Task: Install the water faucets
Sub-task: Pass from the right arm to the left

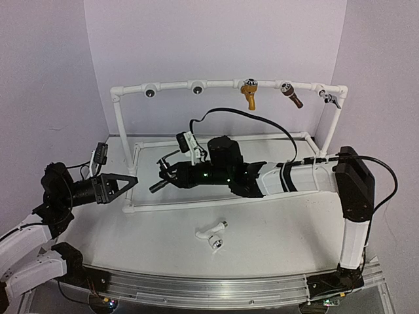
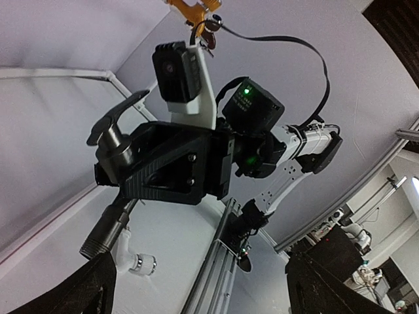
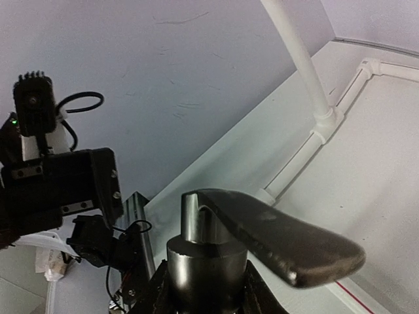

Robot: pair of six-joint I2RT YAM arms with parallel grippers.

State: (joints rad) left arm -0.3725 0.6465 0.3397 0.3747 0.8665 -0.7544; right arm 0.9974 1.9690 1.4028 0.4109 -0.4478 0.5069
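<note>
My right gripper (image 1: 171, 175) is shut on the black faucet (image 1: 158, 186) and holds it above the table inside the white pipe frame. In the right wrist view the faucet's dark metal body (image 3: 208, 258) sits between the fingers, its thin lever (image 3: 281, 239) pointing right. The left wrist view shows the faucet (image 2: 112, 145) with its threaded end (image 2: 98, 241) pointing down. My left gripper (image 1: 128, 182) is open and empty, just left of the faucet, facing it. The white faucet (image 1: 213, 234) lies on the table in front of the frame, and also shows in the left wrist view (image 2: 133, 260).
The white pipe frame's top bar (image 1: 216, 84) carries two bare sockets (image 1: 150, 92) at the left, then a gold-yellow tap (image 1: 249, 95), a brown tap (image 1: 292, 97) and a small grey tap (image 1: 331, 98). The frame's base pipe (image 1: 196, 204) lies on the table.
</note>
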